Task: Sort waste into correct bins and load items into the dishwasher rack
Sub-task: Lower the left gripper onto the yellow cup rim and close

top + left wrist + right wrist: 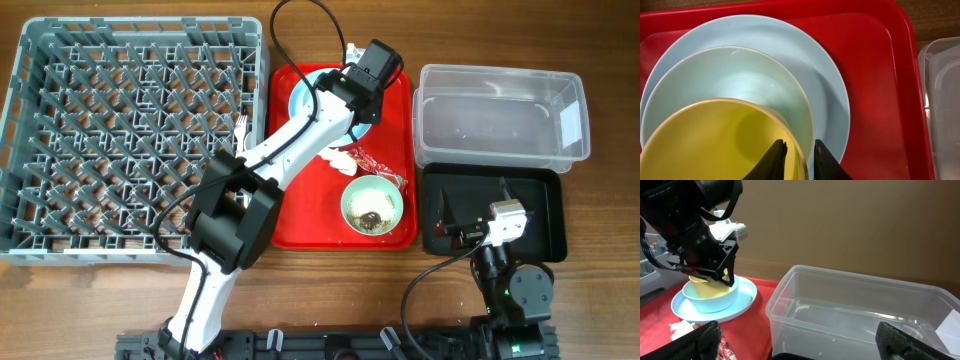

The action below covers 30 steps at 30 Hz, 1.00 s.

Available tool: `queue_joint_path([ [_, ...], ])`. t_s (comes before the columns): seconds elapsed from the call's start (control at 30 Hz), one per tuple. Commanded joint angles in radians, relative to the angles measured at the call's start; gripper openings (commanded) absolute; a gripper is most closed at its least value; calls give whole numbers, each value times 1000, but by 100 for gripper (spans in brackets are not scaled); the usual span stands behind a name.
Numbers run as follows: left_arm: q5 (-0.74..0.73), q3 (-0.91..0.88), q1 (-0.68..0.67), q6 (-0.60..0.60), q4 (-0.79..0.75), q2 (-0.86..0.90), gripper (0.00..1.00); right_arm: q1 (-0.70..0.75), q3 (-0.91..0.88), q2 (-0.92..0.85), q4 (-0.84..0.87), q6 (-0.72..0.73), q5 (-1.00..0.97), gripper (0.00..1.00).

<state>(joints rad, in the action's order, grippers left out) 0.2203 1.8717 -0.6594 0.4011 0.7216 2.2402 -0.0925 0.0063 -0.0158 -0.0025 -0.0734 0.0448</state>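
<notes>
On the red tray, a yellow cup sits in a pale green bowl, which rests on a light blue plate. My left gripper straddles the cup's rim, one finger inside and one outside, still slightly open around the wall. A second bowl holds brown scraps at the tray's front. A red wrapper and a white tissue lie between the bowls. My right gripper hangs open over the black tray, facing the clear tub. The grey rack fills the left.
A white fork lies at the rack's right edge beside the red tray. The left arm stretches diagonally over the tray's left half. Part of the left gripper's white mount shows behind the tray's far rim. The clear tub stands directly behind the black tray.
</notes>
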Motion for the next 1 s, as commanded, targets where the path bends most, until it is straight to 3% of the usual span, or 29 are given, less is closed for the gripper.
queue_joint_path([
  [0.0,18,-7,5,-6,1,-35,19,5,-1,2,4,-5,9,100],
  [0.97,61,-7,5,-5,16,-64,17,5,-1,2,4,-5,9,100],
])
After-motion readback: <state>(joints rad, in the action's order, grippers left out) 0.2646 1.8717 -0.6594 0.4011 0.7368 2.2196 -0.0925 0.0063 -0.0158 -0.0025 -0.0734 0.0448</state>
